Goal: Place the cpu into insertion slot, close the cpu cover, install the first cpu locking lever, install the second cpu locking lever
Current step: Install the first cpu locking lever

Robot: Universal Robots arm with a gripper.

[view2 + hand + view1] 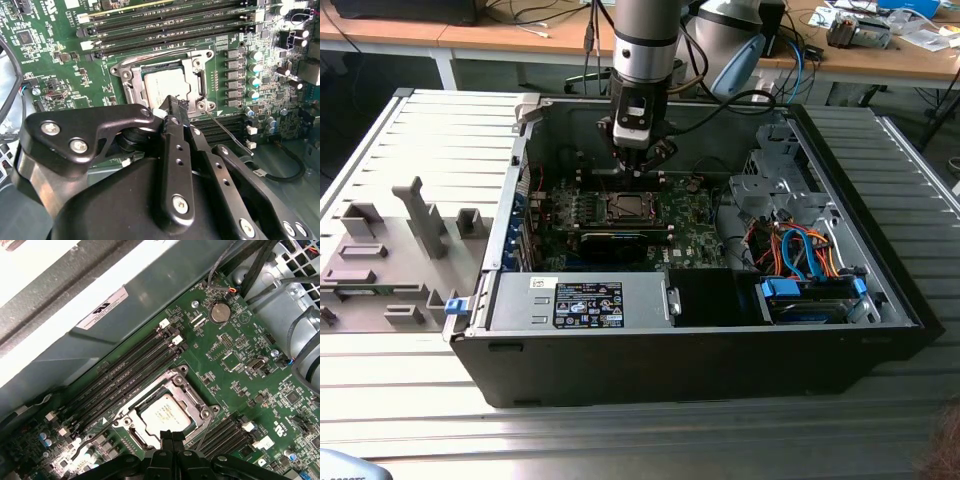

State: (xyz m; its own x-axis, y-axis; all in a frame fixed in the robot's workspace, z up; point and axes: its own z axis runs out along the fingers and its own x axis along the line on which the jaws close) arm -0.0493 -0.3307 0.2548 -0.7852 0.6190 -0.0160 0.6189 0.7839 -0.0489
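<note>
inside the open case (620, 370), mid-board, the cpu (165, 415) lies flat in the slot (135, 432), its cover (194, 396) seemingly down. the end effector (172, 439) hangs at the socket's edge, fingers pinched together, nothing held. a thin lever (227, 131) juts free beside it. it looks like springy wire, best hooked near its tip.

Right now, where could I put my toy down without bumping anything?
The ribbed metal table is bare on the exterior view's right of the computer case, and in front of it. Inside is crowded: the tool hangs right by the cpu, with cables packed nearby.
</note>
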